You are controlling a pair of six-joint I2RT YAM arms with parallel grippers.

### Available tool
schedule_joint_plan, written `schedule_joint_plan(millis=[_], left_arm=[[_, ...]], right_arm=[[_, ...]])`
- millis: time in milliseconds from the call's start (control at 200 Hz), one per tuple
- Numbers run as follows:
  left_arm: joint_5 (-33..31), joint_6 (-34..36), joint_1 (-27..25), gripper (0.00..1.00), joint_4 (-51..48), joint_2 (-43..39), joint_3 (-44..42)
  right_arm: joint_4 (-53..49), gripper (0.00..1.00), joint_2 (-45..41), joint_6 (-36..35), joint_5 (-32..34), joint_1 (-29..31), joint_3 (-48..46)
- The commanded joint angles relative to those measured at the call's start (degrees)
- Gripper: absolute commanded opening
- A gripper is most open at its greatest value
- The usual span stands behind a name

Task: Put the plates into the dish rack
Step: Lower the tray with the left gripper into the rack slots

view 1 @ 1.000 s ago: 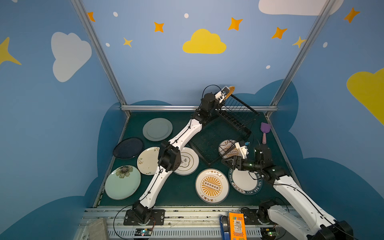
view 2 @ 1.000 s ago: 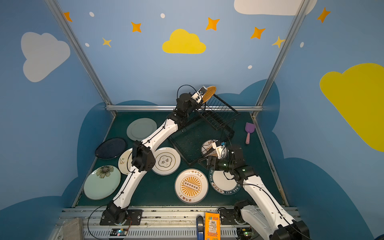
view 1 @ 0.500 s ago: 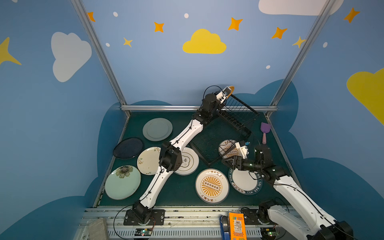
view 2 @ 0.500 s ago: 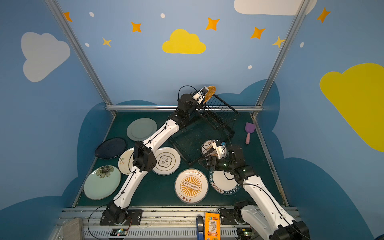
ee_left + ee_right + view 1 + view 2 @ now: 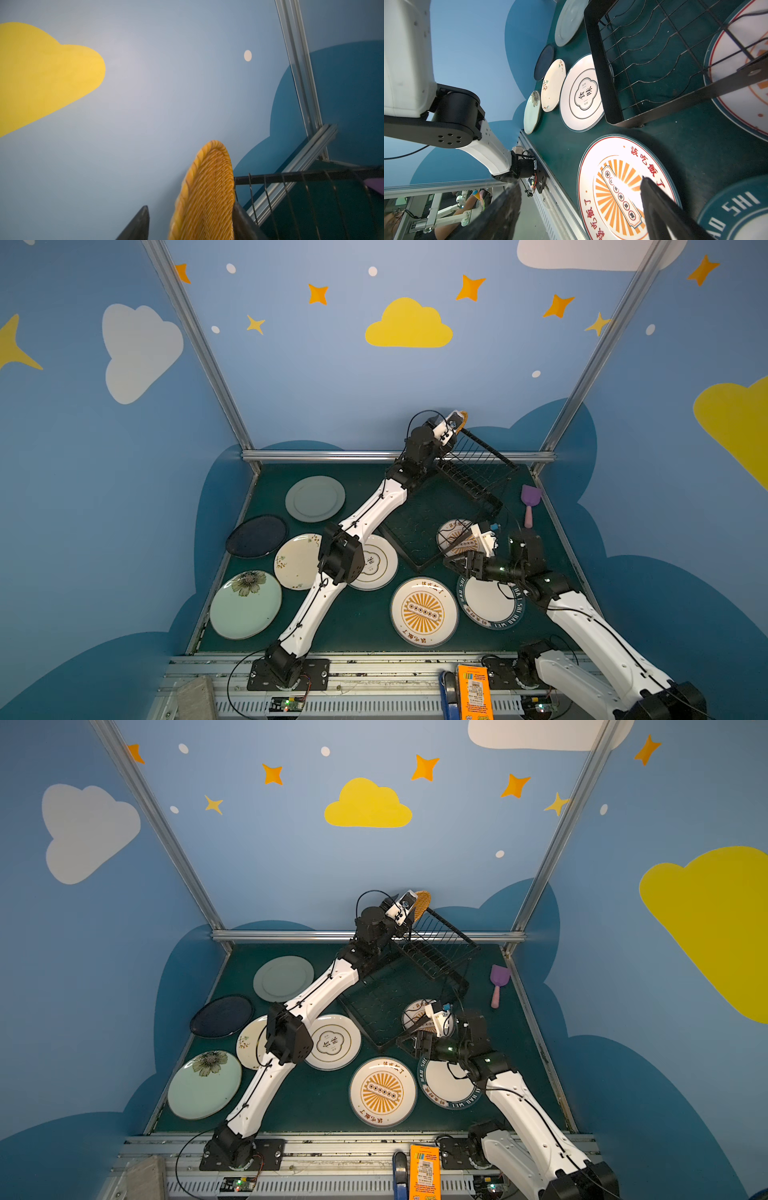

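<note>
The black wire dish rack [image 5: 478, 472] stands at the back of the green mat, its flat tray base [image 5: 415, 526] reaching forward. An orange woven plate [image 5: 207, 197] stands on edge at the rack's far end. My left gripper [image 5: 191, 207] is open around it, one finger [image 5: 241, 220] against it and the other apart. Several plates lie flat: grey-green [image 5: 315, 498], navy [image 5: 256, 536], cream [image 5: 297, 561], flower-outline [image 5: 376, 562], mint [image 5: 245, 605], sunburst [image 5: 424, 610], teal-lettered [image 5: 490, 605]. My right gripper [image 5: 580, 181] hovers open and empty by the tray's front corner.
A second sunburst plate [image 5: 459, 536] lies partly under the tray's right corner. A purple scoop [image 5: 530, 502] lies near the right wall. The metal frame rail [image 5: 374, 455] runs along the back. An orange box [image 5: 473, 693] sits on the front ledge.
My left gripper's jaws have spread apart from the orange woven plate, which stays standing in the rack. The right arm has not moved.
</note>
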Motion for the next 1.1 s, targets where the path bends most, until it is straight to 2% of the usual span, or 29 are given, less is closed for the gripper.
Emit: schedule_joint_plan(millis=[0,315,526,696,1096], left_arm=[[-1.9,0.1,0.0,0.65,4.0,-2.9,1.6],[-4.4,1.1,1.2,0.92,5.4,-2.1,1.6],[-7.6,2.4,2.2,0.98,6.9,-0.9,1.9],[-8.4,1.8,3.2,0.99,6.7,-0.5,2.3],[-4.2,-1.9,1.8,1.0,-0.9,-3.5,3.7]], right_arm=[[0.5,0.88,-1.1,0.1,-0.8,-0.1,0.4],[0.5,0.88,-2.2,0.2,-0.4,-0.1,0.5],[0.7,0.88,-1.7,0.4,-0.5,-0.2,0.5],[0.8,0.88,-1.6,0.5,-0.5,-0.1,0.7],[0.1,0.88,-1.4,-0.5,0.2,-0.2,2.0]])
